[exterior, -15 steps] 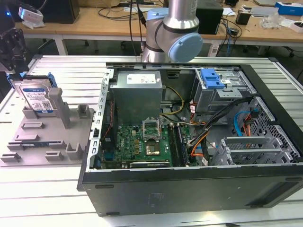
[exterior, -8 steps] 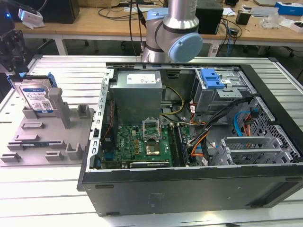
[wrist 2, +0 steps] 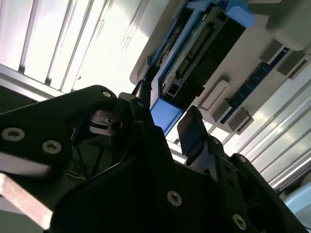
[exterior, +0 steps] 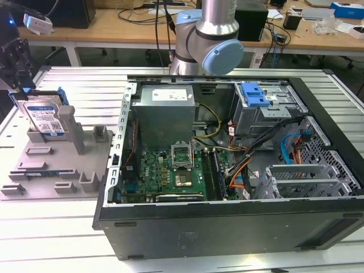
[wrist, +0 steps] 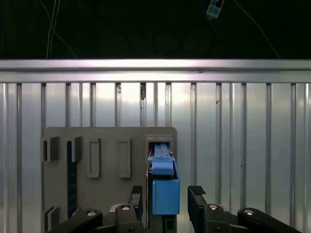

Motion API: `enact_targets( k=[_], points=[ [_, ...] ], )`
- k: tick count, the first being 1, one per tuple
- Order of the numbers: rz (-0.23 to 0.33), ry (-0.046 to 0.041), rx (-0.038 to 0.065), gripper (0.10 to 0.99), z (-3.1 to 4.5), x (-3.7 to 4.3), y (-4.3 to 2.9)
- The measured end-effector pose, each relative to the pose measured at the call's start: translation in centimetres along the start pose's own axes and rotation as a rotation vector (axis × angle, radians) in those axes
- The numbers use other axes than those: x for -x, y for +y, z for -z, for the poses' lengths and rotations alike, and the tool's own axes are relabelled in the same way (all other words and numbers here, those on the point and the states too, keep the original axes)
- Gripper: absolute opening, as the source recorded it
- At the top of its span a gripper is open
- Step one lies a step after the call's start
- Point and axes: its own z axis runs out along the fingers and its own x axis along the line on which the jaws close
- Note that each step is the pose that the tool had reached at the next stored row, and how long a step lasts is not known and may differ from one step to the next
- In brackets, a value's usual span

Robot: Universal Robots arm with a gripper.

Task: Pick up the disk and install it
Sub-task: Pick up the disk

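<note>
Because the disk (exterior: 44, 116) stands on edge in a slot at a corner of the grey holder (exterior: 57, 168), near the worktop's (exterior: 85, 82) edge on the exterior view's left, its blue-framed end is exposed for gripping. The end effector (wrist: 166, 201) straddles that end, fingers apart, not clamped. The disk is silver, with a white-and-blue label and a blue carrier.

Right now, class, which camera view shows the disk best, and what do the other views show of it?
The exterior view: the disk stands on edge in the grey holder, its labelled face showing. Both wrist views show its narrow edge and blue carrier, which sits inside the open hand.
</note>
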Motion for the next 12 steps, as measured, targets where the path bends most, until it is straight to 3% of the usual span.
enact_targets(
  k=[10, 11, 12],
  points=[
    [0.001, -0.0001, 0.0, 0.498, -1.34, 0.04, 0.13],
    [0.001, 0.0, -0.001, 0.482, -1.46, 0.04, 0.15],
    [0.001, 0.0, 0.0, 0.408, -1.53, 0.04, 0.15]
  ],
)
